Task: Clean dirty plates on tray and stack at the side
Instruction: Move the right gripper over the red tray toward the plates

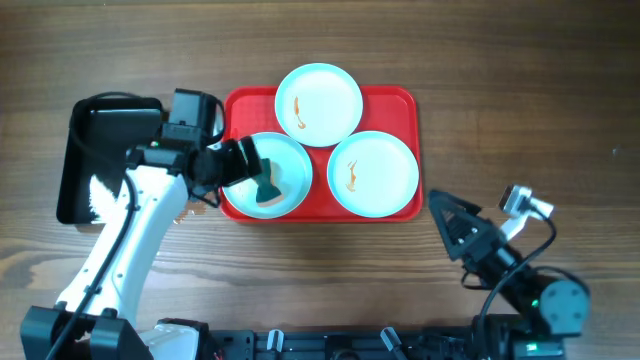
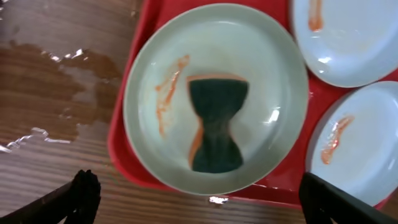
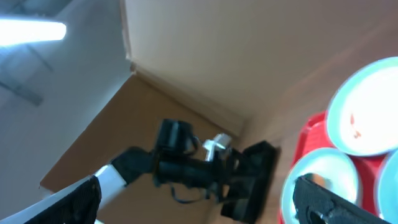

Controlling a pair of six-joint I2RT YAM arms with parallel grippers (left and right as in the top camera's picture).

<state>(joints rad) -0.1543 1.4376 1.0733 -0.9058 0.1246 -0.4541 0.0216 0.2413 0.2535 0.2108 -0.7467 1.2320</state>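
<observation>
The red tray holds three pale plates. The top plate and the right plate each carry an orange smear. The left plate holds a dark green sponge with an orange edge. In the left wrist view the sponge lies flat in this plate, beside an orange smear. My left gripper hovers over the plate's left side, open and empty. My right gripper is open and empty, off the tray's front right corner.
A glossy black tray lies on the wooden table to the left of the red tray. A water puddle spreads on the wood by the red tray's left edge. The right wrist view shows the left arm.
</observation>
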